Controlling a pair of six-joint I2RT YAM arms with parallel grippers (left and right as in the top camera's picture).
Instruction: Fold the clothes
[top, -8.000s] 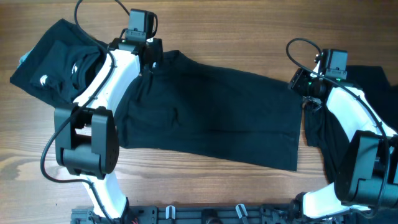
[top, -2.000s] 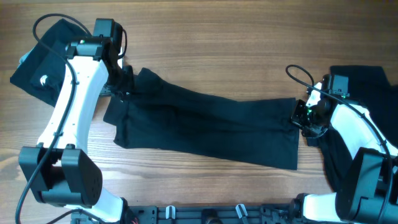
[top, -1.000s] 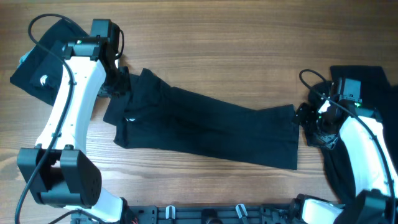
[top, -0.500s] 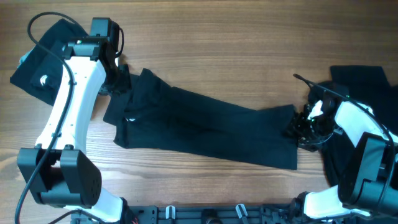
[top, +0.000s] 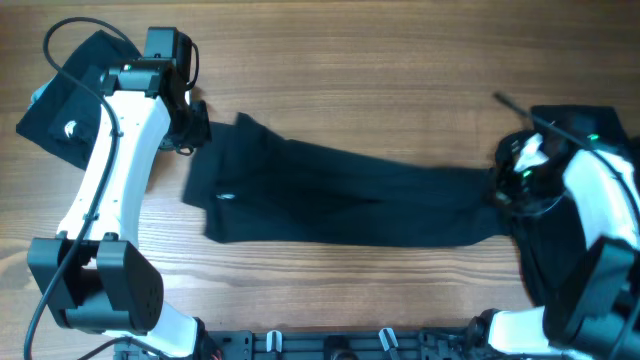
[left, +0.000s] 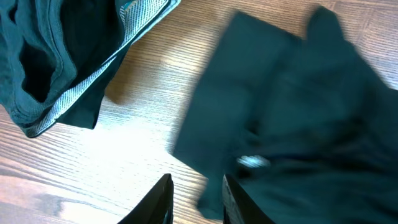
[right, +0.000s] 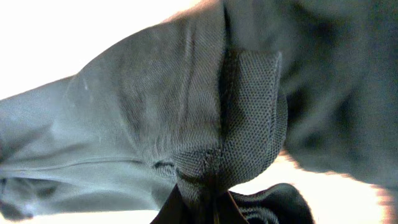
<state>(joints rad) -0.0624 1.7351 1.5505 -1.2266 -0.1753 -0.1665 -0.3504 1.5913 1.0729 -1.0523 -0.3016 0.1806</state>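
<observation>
Middle T-shirt (top: 340, 205): dragged rightward since a second ago; now stretched across the centre of the tabletop (top: 400, 70), right end bunched.
Right tool (top: 503, 188): has clamped tight on that bunched end, fabric pinched between its fingers.
Left tool (top: 190, 128): slightly parted, gripping nothing, just beside the shirt's left edge.
Far-left T-shirt (top: 70, 95): heaped, well apart.
Right-side T-shirt (top: 590, 125): under the right arm.
</observation>
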